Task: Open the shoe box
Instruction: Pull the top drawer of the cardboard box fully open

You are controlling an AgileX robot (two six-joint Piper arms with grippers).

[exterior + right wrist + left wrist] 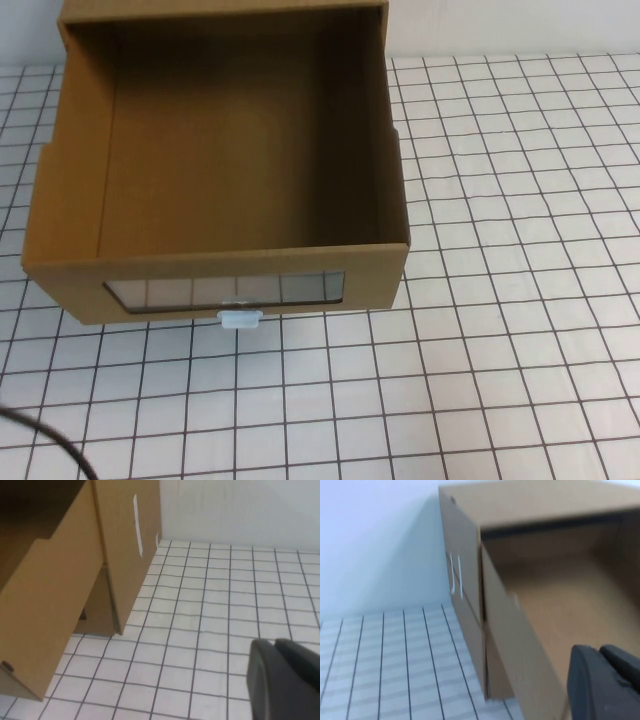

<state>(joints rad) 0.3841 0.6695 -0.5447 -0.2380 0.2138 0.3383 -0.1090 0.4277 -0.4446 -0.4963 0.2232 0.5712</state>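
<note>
Cardboard, plain brown, made up the shoe box [230, 150], which sat on the left half of the tabletop [500, 300] with its back near the far edge. Its inner tray stood pulled out of the outer sleeve toward the near edge, the bare inside open to the high camera. The tray's front wall carried a long clear window [225, 290], and a small white pull tab [240, 320] stuck out under it onto the tabletop. Two thin white strips [137, 525] marked the sleeve's right side.

White sheeting ruled with a dark square grid covered the tabletop. A black cable [40, 430] curved across its near left corner. Behind the far edge rose a plain pale wall [240, 510], faintly blue.

Neither arm showed from above. The left gripper [600, 660] hung close to the tray's left wall, its dark fingers [585, 680] pressed together on nothing. The right gripper [277, 652] hovered over bare grid to the right of the box, apart from it, drawn fully narrow and holding nothing.
</note>
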